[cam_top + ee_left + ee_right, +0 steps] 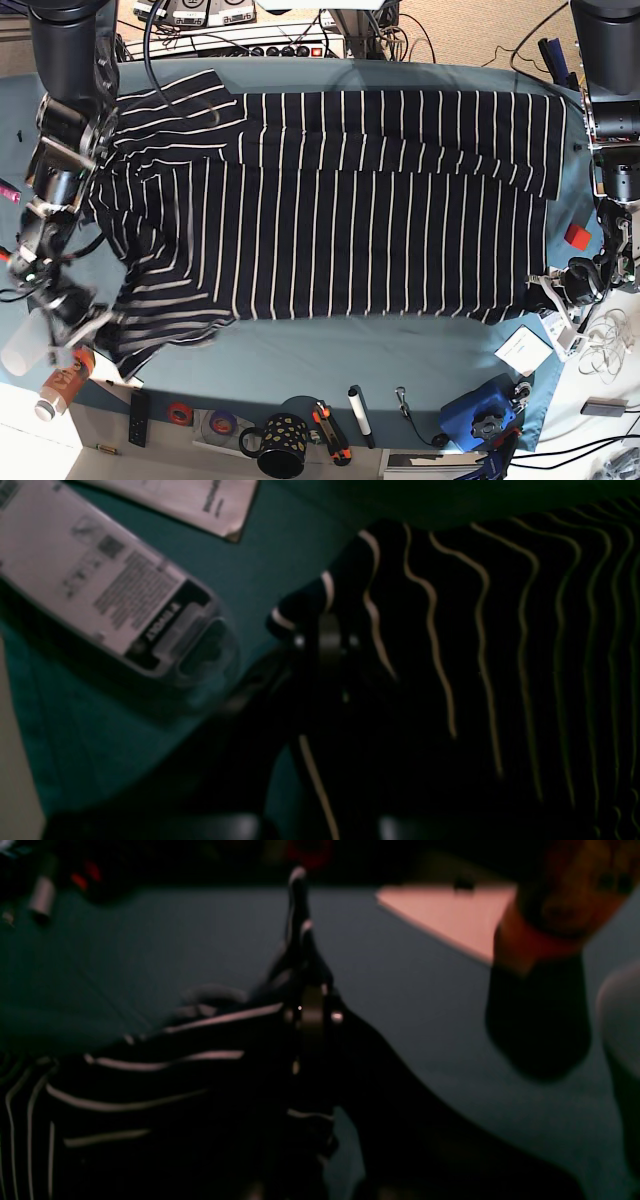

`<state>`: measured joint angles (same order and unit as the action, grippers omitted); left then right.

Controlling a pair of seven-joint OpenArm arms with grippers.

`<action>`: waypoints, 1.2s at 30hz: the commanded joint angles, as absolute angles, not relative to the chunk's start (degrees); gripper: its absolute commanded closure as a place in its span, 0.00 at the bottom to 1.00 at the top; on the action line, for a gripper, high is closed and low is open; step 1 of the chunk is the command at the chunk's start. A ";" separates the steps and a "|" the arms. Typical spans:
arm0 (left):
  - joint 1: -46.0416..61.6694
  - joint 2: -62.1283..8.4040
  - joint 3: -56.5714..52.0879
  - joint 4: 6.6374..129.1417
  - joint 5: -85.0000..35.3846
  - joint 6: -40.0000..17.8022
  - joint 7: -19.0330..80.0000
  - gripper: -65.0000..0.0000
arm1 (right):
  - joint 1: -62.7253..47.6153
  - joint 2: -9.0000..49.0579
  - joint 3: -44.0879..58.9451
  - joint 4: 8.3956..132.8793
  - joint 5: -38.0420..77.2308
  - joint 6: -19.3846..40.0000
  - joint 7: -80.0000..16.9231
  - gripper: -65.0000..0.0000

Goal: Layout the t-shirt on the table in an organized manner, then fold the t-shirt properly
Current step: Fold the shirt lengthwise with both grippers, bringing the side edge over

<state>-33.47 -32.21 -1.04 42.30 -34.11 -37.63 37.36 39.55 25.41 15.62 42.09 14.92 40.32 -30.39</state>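
The dark t-shirt with thin white stripes lies spread across the teal table, its far long edge folded over onto itself. On the base view's right, my left gripper is shut on the shirt's near hem corner. The left wrist view shows its fingers pinching a bunched tip of the striped cloth. My right gripper, on the base view's left, is shut on the sleeve end. In the right wrist view its jaws clamp a fold of the t-shirt that sticks up above them.
Along the near edge stand a black mug, tape rolls, a white marker and a blue tool. A white card and a red block lie right. A bottle stands left. A white package lies beside my left gripper.
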 commanded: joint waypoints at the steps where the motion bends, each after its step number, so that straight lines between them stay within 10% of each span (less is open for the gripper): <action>1: -35.42 -33.47 -1.32 43.13 -34.79 -37.80 35.92 1.00 | 43.03 26.55 15.97 43.13 16.05 40.00 -28.32 1.00; 18: -35.38 -33.50 -1.67 43.13 -37.23 -39.57 37.54 1.00 | 46.87 26.72 15.46 43.33 28.95 40.00 -46.89 1.00; 36: -29.95 -33.52 -24.62 43.53 -68.97 -40.00 77.41 1.00 | 27.53 26.65 15.99 73.03 44.34 40.00 -66.96 1.00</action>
